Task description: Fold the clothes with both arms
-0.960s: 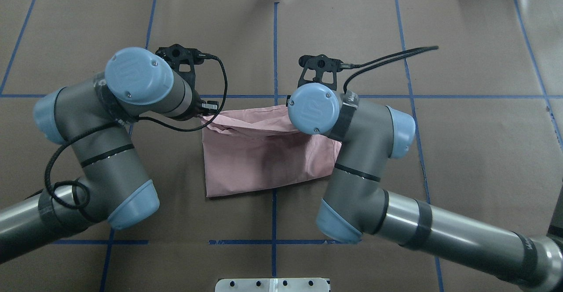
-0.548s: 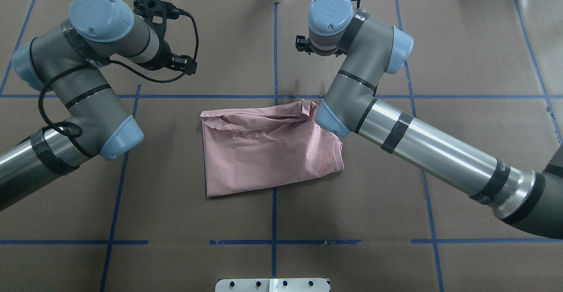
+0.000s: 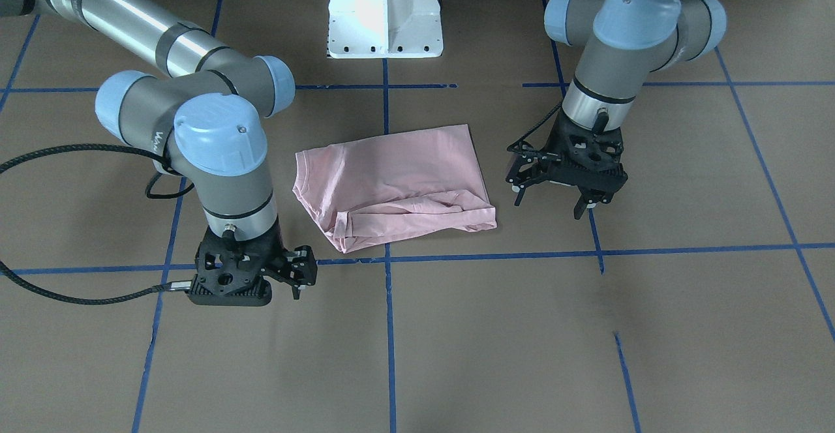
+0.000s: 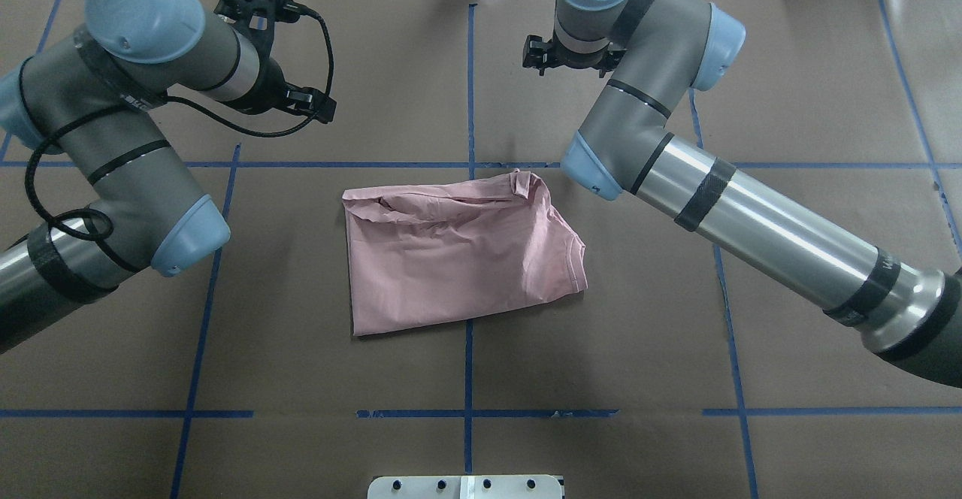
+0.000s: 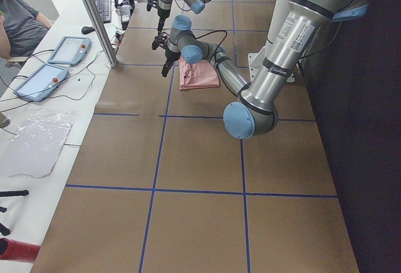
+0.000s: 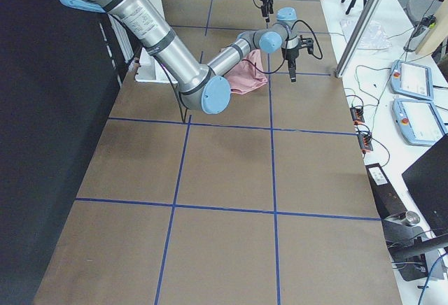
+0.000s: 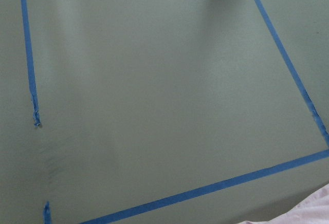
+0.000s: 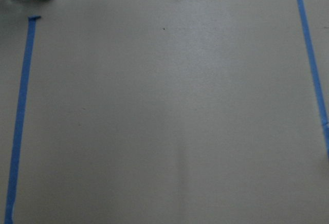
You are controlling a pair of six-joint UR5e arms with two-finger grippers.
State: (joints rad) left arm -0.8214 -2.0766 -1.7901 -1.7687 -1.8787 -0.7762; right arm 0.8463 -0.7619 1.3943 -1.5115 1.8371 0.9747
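Pink T-shirt (image 3: 398, 172) lies folded on the bench (image 3: 456, 328), long axis running between left hand (image 3: 525, 182) and right hand (image 3: 301, 273), both hanging empty beyond its rumpled far edge, fingers spread fully open.

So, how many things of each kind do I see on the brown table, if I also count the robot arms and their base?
Pink T-shirt: 1
Robot arms: 2, the left arm and the right arm
White pedestal base: 1
Total: 4
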